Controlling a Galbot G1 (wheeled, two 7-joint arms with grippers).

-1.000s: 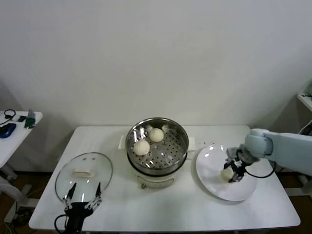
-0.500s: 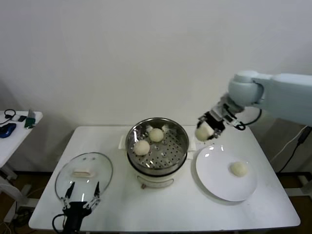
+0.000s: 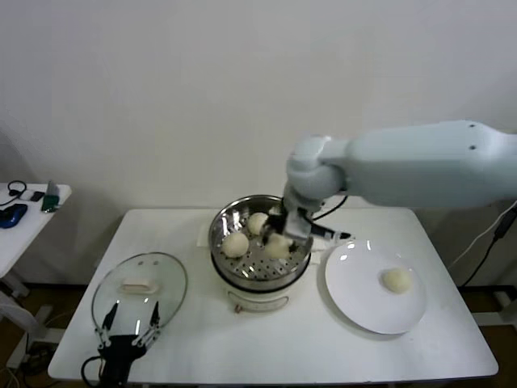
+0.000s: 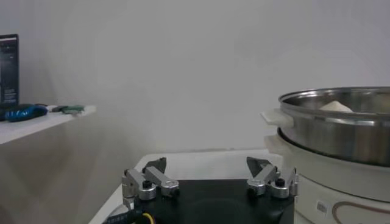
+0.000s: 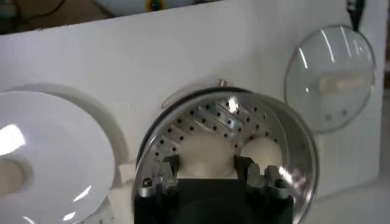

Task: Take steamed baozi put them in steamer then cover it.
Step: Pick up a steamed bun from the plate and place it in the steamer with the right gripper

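White bench (image 3: 420, 230) carried everything. Flat white plate (image 3: 363, 303) sat on its right side, glossy with light reflections. Small side table (image 3: 32, 212) stood off to the far left, apart from the bench, holding a blue object (image 3: 11, 216), a dark green item (image 3: 50, 198) and some black cable (image 3: 14, 189). Plain white wall (image 3: 242, 89) behind.

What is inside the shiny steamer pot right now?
Three baozi sit inside the steamer: one, another, and a third that the right gripper holds over the holey floor. The arm hides part of the floor behind it.
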